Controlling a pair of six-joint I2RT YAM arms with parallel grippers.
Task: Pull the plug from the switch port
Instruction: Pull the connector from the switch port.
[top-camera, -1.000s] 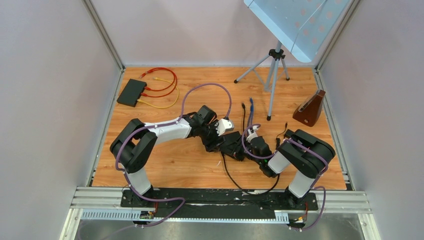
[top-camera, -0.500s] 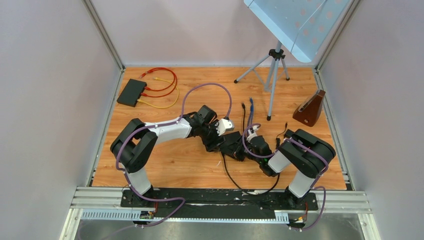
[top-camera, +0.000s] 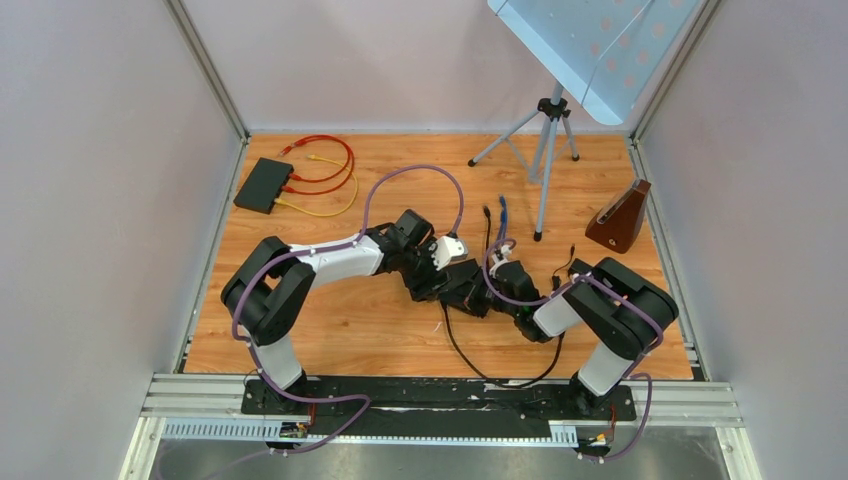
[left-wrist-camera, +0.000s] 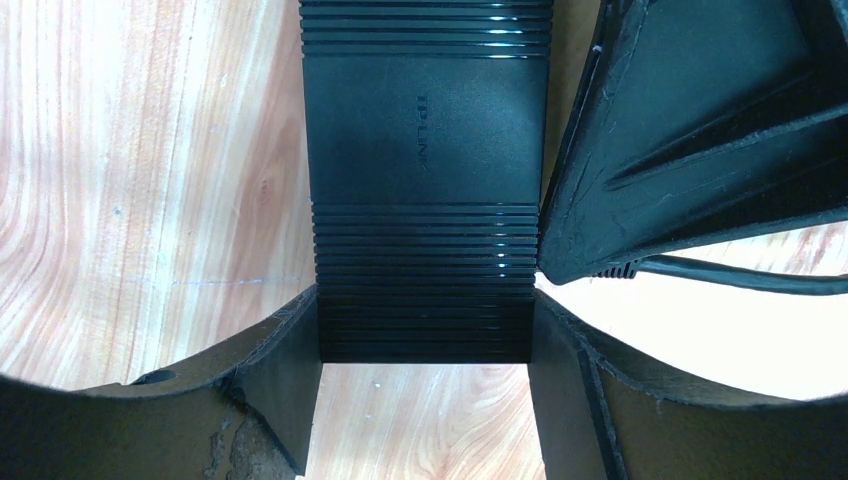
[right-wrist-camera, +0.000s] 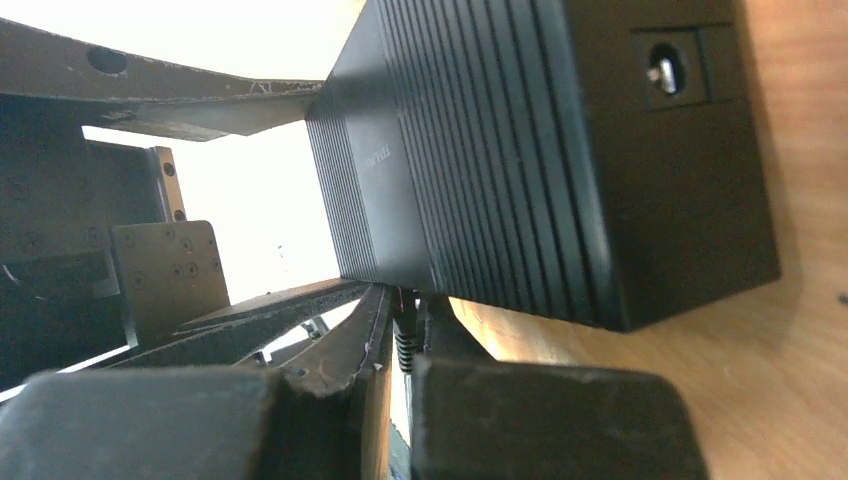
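A black TP-LINK switch (top-camera: 466, 291) lies on the wooden table in the middle, seen close in the left wrist view (left-wrist-camera: 425, 150) and the right wrist view (right-wrist-camera: 540, 150). My left gripper (left-wrist-camera: 425, 342) is shut on the switch, one finger on each side of its near end. My right gripper (right-wrist-camera: 405, 350) is shut on the black plug (right-wrist-camera: 405, 335), whose ribbed boot sits at the switch's edge. The plug's black cable (top-camera: 462, 352) runs toward the near edge. In the top view the left gripper (top-camera: 442, 284) and the right gripper (top-camera: 490, 296) meet at the switch.
A second black switch (top-camera: 263, 185) with red and yellow cables (top-camera: 328, 172) lies at the back left. A tripod (top-camera: 545, 150) and a brown wedge-shaped object (top-camera: 620, 218) stand at the back right. Loose blue and black cables (top-camera: 497, 222) lie behind the grippers.
My right arm has moved only slightly. The left arm and the switch have stayed put.
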